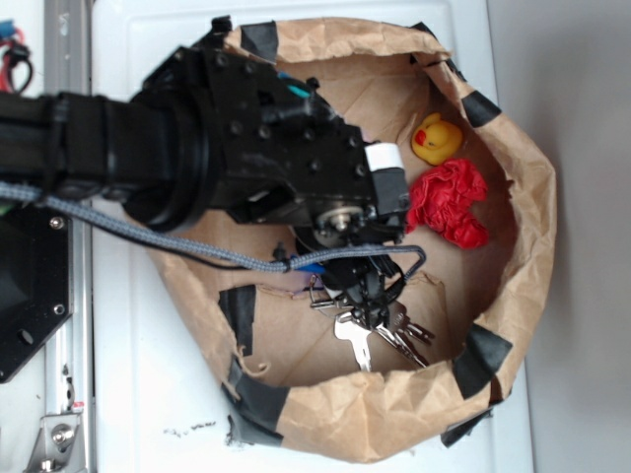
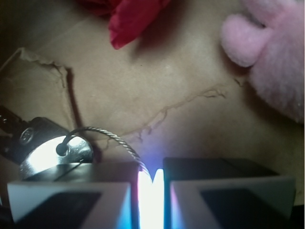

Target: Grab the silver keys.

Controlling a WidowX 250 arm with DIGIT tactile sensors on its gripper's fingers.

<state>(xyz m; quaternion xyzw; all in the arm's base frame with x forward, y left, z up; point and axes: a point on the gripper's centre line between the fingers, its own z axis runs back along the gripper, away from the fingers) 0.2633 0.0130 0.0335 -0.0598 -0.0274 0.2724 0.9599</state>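
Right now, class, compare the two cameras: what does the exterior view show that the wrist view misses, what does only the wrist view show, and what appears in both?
Only the exterior view shows the yellow rubber duck, the taped rim of the paper bag and the whole fan of the silver keys.

Only the wrist view shows the pink plush toy and the hand nearly shut around the wire ring.

Both show the keys, the red cloth and the bag's brown paper floor.

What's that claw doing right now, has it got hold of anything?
Gripper: jaws nearly shut, pinching the wire ring of the silver keys.
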